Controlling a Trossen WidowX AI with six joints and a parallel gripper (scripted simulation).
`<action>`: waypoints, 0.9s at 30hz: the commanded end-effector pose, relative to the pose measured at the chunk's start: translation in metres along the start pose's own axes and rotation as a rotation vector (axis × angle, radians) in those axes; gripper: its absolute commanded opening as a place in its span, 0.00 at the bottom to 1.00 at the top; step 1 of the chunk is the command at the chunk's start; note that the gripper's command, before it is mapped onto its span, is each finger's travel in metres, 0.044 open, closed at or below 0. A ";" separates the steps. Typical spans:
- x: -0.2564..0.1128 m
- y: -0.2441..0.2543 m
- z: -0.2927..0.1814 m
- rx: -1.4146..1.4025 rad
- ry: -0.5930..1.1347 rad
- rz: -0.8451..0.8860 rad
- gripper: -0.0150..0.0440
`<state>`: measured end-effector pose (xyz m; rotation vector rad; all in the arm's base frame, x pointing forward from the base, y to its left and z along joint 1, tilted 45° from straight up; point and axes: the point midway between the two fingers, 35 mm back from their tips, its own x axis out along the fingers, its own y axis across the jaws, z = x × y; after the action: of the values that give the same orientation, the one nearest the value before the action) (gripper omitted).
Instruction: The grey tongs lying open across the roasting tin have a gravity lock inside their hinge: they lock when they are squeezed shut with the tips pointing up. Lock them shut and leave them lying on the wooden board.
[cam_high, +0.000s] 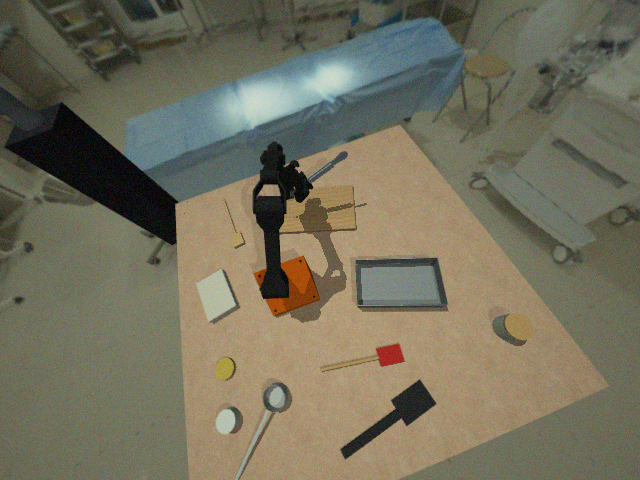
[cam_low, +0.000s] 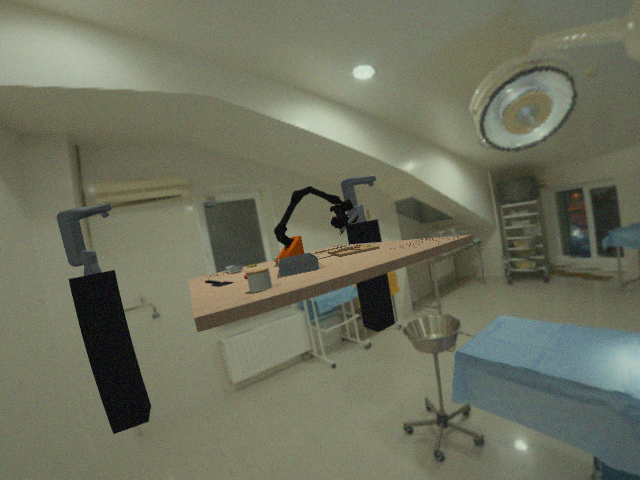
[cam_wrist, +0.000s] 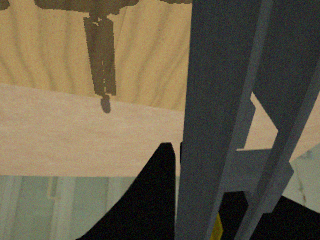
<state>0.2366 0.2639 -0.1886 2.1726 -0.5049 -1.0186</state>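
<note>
1. End effector (cam_high: 302, 187) (cam_low: 341, 217) (cam_wrist: 175, 152): closed on the grey tongs (cam_high: 324, 170) (cam_low: 354, 213) (cam_wrist: 205, 125), its fingers nearly together with the tongs' metal between them.
2. Tongs: held in the air above the wooden board (cam_high: 343, 221) (cam_low: 364, 250) (cam_wrist: 150, 60). From above, the long axis runs obliquely past the board's far edge. The wrist view shows two long members close together, with a narrow gap between them. Engagement of the hinge lock cannot be confirmed.
3. Purpose of the hold: the squeeze probably serves to bring the arms together, and the raised position gives room to turn the tips upward. Both conditions are required by the gravity lock. Whether the tips now point up cannot be told from these views.
4. Board: lies flat on the table (cam_high: 439, 206) (cam_low: 289, 289) (cam_wrist: 75, 135), beneath the raised tongs. Its position suits a short lowering path after locking. A shadow of the arm and tongs crosses its surface.
5. Roasting tin (cam_high: 400, 307) (cam_low: 298, 265): stands apart from the board, with the tongs off it.
6. Next action, as judged: verify tips-up attitude and full closure, then lower onto the board and release. Caution: early release could let unlocked arms spring open or drop the tongs.
</note>
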 end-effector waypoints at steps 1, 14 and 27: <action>-0.009 0.001 -0.004 0.020 0.121 -0.008 0.00; -0.029 0.015 0.003 0.051 0.479 -0.006 0.00; -0.032 0.017 0.004 0.057 0.519 -0.006 0.00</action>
<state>0.2118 0.2655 -0.1656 2.3522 -0.2853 -0.4304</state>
